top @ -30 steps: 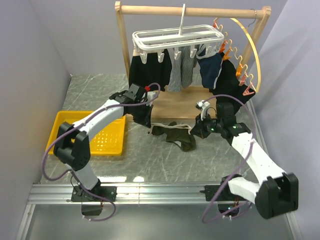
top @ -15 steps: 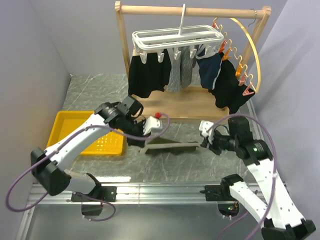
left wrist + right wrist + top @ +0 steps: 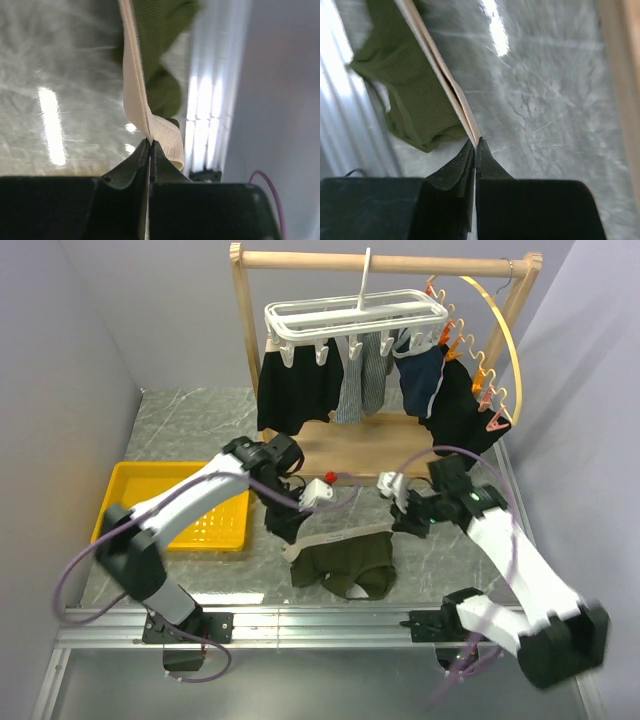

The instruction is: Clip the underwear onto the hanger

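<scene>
The left gripper is clenching the left end of the underwear, its two dark fingers pressed together on the beige waistband, which in the left wrist view is running up out of the closed tips and curling over beside them. The right gripper is pinching the right end of the same waistband, its fingers likewise closed on the folded beige edge, with the olive-green cloth falling away to one side in the right wrist view. Between the two grips the waistband is stretching almost straight, sloping a little from near-left to far-right, and the green body of the briefs is hanging below it toward the near edge of the table; whether the lowest fold is touching the marbled surface cannot be told. The underwear is sitting in the middle of the scene, nearer than the foot of the wooden rack and well apart from the hanger, which is hanging by its hook from the rack's top bar at the far side. From the hanger's white clips a black garment, a striped garment and a navy garment are dangling. A wooden hoop with orange clips is hanging at the right end of the rack, and a yellow tray is lying on the table to the left, behind the left arm.
</scene>
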